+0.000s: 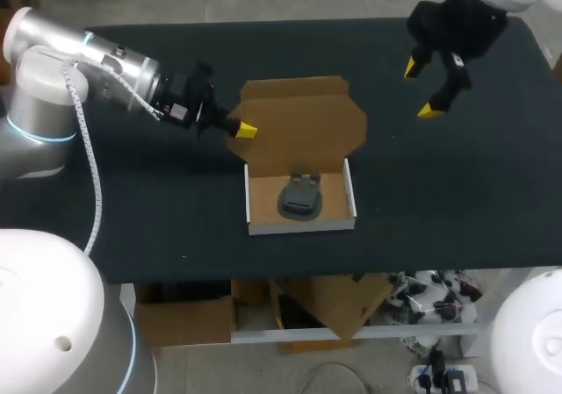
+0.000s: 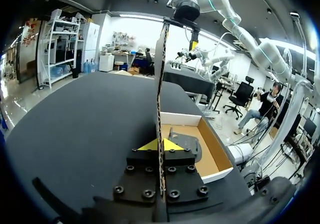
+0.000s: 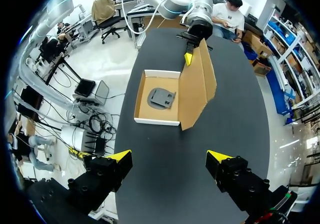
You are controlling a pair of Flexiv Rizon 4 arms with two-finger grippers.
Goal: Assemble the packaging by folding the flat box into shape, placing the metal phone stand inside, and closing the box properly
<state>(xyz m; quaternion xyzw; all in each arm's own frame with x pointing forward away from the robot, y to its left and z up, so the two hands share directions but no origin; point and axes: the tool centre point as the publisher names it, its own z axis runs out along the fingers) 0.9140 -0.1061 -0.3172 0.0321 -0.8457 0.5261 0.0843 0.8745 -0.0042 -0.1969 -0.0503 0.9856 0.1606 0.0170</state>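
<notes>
Since the phone stand [image 1: 300,197] is already lying inside the tray [image 1: 262,192] of the box [image 1: 302,225], closing is the step in hand. Left gripper [image 1: 247,131] is pinching the lid [image 1: 303,118] by its left edge. In the left wrist view the cardboard is running edge-on between the two yellow tips, and both are pressing on it. Lid is standing up off the tray's far wall and leaning a bit away from the robot, free edge pointing up and back. Right gripper [image 1: 425,89] is hanging over the far right of the table [image 1: 158,201], well apart from the box, fingers spread wide and holding nothing.

Next move, as I'm reading it: the left arm needs to swing the lid over the hinge line toward the robot and down onto the tray. It should let go before its fingers get trapped between lid and wall. The lid's flaps likely need tucking inside the white walls, so the right gripper probably has to come in to steady the tray or press the lid down.

Orientation: tray is sitting mid-table with its long axis running left-right and its opening facing up. Stand is lying flat, about centred. Its long axis is running hinge-to-front across the tray's short way, slightly skewed, notched end pointing at the hinge.
</notes>
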